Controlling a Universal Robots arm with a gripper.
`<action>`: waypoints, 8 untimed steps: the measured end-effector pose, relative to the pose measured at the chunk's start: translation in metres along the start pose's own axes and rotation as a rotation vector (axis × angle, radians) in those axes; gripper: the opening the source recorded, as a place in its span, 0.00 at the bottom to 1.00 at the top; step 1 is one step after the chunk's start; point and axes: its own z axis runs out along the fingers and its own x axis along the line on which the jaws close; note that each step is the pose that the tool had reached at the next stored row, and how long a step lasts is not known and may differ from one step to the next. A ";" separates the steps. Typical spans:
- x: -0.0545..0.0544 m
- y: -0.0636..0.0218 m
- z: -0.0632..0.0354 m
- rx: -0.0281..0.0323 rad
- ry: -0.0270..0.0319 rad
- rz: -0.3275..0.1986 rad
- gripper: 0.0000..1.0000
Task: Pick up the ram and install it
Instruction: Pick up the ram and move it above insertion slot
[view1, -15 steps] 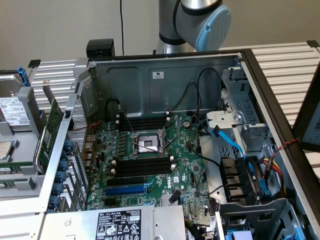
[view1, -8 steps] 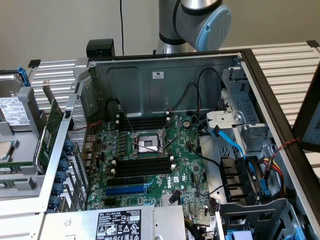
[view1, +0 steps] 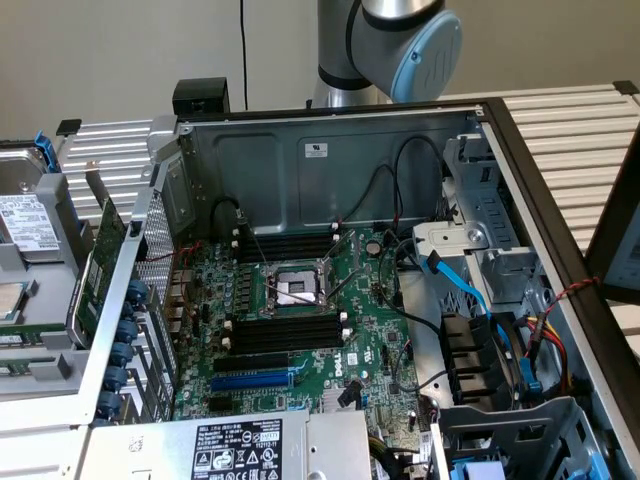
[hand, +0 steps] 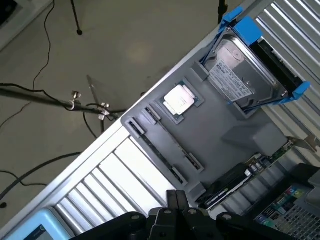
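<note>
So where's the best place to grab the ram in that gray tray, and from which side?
Take the ram by its long free edge, near mid-length, coming down from above and pinching across its flat faces. It appears to stand on edge in a slot of the gray tray, with a second ram stick close beside, leaving little side room.

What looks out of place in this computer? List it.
Nothing looks damaged or spilled. The case is partly stripped: the CPU socket looks open, the black memory slots hold no sticks, and a blue cable lies loose. The processor and hard drive lie outside on the gray tray.
</note>
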 end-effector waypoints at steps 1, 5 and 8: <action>0.000 0.0000 0.0003 0.0001 0.0008 -0.018 0.11; 0.000 -0.0001 0.0015 0.0010 0.0038 -0.091 0.11; 0.000 -0.0001 0.0021 0.0025 0.0052 -0.143 0.11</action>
